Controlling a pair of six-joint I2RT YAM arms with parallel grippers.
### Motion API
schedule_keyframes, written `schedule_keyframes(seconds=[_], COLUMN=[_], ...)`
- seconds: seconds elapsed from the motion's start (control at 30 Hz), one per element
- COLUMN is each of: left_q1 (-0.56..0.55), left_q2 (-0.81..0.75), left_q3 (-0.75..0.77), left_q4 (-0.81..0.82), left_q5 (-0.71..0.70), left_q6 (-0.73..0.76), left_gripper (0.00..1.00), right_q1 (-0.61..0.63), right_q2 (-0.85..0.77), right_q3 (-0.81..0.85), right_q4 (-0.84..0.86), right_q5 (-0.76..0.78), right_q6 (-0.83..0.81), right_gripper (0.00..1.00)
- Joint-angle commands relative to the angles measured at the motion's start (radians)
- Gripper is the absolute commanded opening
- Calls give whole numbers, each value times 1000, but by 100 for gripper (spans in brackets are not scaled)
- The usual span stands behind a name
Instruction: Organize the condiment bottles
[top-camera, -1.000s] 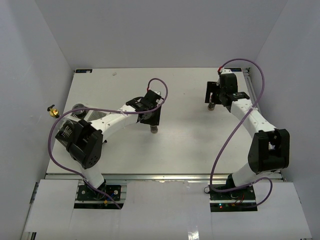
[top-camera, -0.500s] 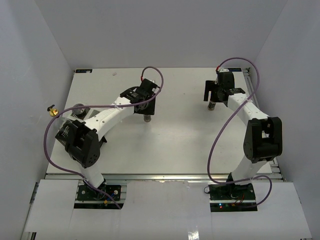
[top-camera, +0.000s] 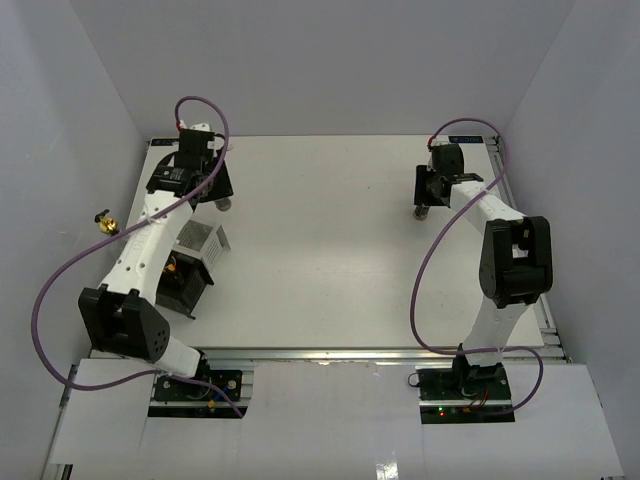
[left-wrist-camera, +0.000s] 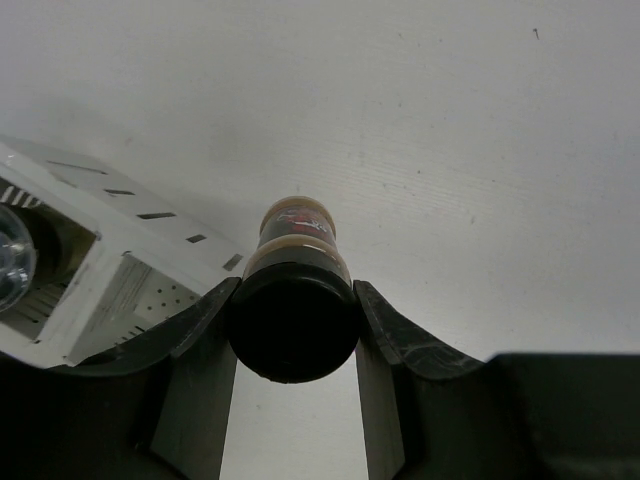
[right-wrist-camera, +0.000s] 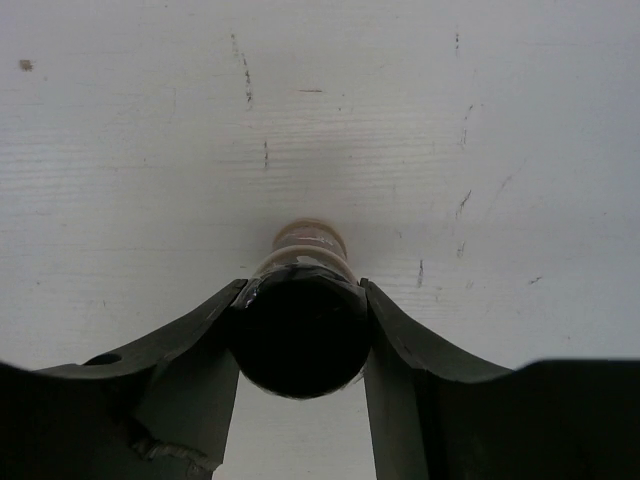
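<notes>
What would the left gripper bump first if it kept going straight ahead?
Probably the white table, just beside the rack. The dark-capped bottle it grips would touch down before the left gripper itself; the depth is hard to judge.

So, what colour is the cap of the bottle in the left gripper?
Black; the bottle cap shows best in the left wrist view.

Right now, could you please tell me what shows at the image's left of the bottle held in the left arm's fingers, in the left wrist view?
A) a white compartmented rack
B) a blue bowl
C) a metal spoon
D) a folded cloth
A: the white compartmented rack lies beside the black-capped bottle that the left fingers clamp.
</notes>
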Motion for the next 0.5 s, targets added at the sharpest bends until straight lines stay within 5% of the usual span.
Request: schedule_keyframes(seconds=[0.0,0.2,0.47], left_q1=[97,206,216], left_q2=[-88,-167,-248], left_q3=[-23,-60,-134], left_q4=[-30,-63,-91], left_q5=[47,89,83], left_q6=[28,37,25], left_gripper=[0,0,0], right_q1=[-4,48,316], right_q2=[-10,-57,-59], right_q3=[35,-24,-37], right_q4=[64,91,100], right_q5=[-19,-86,13], right_q6=[-17,8,9], right_gripper=[47,25,23])
